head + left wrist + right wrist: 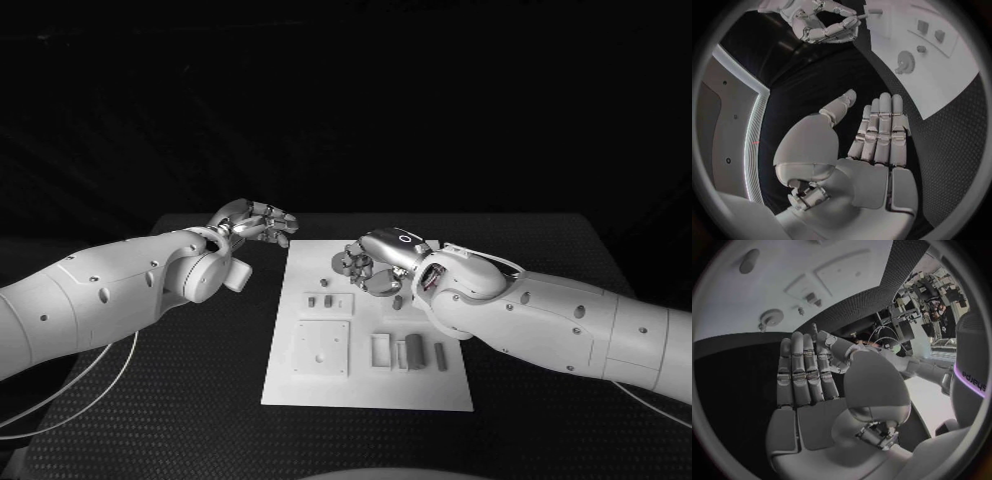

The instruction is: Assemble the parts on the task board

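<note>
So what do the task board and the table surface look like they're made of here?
The task board looks like matte white plastic, possibly painted: a flat, even surface with crisp raised and recessed shapes and no glare. The table seems to be covered in a black woven or mesh mat: the right wrist view shows a fine dotted texture beside the board's edge. Neither material is certain.

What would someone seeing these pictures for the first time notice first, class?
The white task board lies bright in the middle of the black table, with small grey parts on its near half. The right robot hand hangs over the board's far end, fingers curled down. The left robot hand is just off the board's far left corner, above the table.
</note>
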{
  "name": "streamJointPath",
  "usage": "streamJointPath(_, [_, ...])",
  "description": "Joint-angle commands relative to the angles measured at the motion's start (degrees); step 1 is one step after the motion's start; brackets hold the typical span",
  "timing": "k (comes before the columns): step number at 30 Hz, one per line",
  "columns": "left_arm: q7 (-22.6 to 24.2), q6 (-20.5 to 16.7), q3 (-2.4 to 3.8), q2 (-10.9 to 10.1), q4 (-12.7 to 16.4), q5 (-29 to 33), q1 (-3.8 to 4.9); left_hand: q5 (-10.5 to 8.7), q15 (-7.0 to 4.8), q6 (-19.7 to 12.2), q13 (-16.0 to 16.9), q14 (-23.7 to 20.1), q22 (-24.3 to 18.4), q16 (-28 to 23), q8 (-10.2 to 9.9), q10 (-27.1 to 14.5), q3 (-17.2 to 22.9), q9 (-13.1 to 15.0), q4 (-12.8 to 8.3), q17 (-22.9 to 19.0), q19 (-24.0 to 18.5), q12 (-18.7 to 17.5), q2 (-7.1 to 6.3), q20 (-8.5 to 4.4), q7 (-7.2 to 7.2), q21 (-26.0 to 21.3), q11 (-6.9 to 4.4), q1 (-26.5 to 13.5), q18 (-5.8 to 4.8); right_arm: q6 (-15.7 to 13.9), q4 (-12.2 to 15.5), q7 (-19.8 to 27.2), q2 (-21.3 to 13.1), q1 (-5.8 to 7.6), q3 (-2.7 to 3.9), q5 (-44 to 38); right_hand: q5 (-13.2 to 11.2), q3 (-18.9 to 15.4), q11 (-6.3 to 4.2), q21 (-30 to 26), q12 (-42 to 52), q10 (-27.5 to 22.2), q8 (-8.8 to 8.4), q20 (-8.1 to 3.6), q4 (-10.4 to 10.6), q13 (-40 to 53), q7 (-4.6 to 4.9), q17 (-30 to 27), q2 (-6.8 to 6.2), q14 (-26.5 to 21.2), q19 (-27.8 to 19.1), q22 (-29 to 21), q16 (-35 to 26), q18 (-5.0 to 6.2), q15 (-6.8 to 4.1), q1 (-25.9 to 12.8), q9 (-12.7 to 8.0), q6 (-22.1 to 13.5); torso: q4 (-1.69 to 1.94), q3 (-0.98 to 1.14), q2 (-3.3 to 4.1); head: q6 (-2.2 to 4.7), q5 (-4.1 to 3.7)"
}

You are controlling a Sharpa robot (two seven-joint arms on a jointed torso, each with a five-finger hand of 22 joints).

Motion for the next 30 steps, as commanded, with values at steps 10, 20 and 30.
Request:
streamJointPath(10, [0.54, -0.13, 0.07, 1.09, -0.82, 0.59, 0.59, 0.21, 0.03, -0.5, -0.07, 0.5, -0.08, -0.29, 0.33, -0.29, -0.37, -0.05, -0.01, 0.17, 0.47, 0.09, -0.15, 0.02, 0.0, -0.3, 0.07, -0.55, 0.08, -0.58, -2.32, 2.41, 3.19, -2.62, -1.0, -2.14, 0.37, 0.05, 0.1, 0.2, -0.15, -0.13, -0.05, 0.1, -0.06, 0.1, 0.28, 0.06, 0.59, 0.06, 0.08, 1.32, -0.12, 0.32, 0.16, -0.09, 0.11, -0.03, -0.01, 0.09, 0.04, -1.49, 4.47])
streamJointPath(20, [0.54, 0.05, 0.07, 1.83, -1.17, 0.59, 0.79, 0.21, 0.03, -0.56, -0.09, 0.52, -0.11, -0.39, 0.37, -0.32, -0.36, -0.07, 0.01, 0.3, 0.5, 0.08, -0.2, 0.03, 0.01, -0.37, 0.08, -0.54, 0.06, -0.44, -4.05, 2.63, 4.54, -4.44, -2.49, -3.11, 0.38, 0.08, 0.12, 0.19, -0.2, -0.17, -0.09, 0.11, -0.07, 0.13, 0.31, 0.07, 0.66, 0.03, 0.03, 1.32, -0.17, 0.32, 0.18, -0.14, 0.13, -0.08, -0.03, 0.15, 0.06, -2.25, 5.51])
streamJointPath(30, [0.49, 0.09, 0.07, 1.97, -1.38, 0.59, 0.79, 0.21, 0.04, -0.58, -0.11, 0.53, -0.13, -0.45, 0.4, -0.34, -0.36, -0.09, 0.06, 0.37, 0.51, 0.08, -0.18, 0.03, 0.02, -0.42, 0.09, -0.57, 0.05, -0.01, -4.37, 2.79, 4.69, -5.28, -2.83, -3.09, 0.37, 0.1, 0.16, 0.18, -0.27, -0.24, -0.12, 0.12, -0.07, 0.16, 0.33, 0.07, 0.7, -0.01, -0.01, 1.32, -0.22, 0.32, 0.21, -0.19, 0.16, -0.13, -0.1, 0.19, 0.04, -2.78, 5.98])
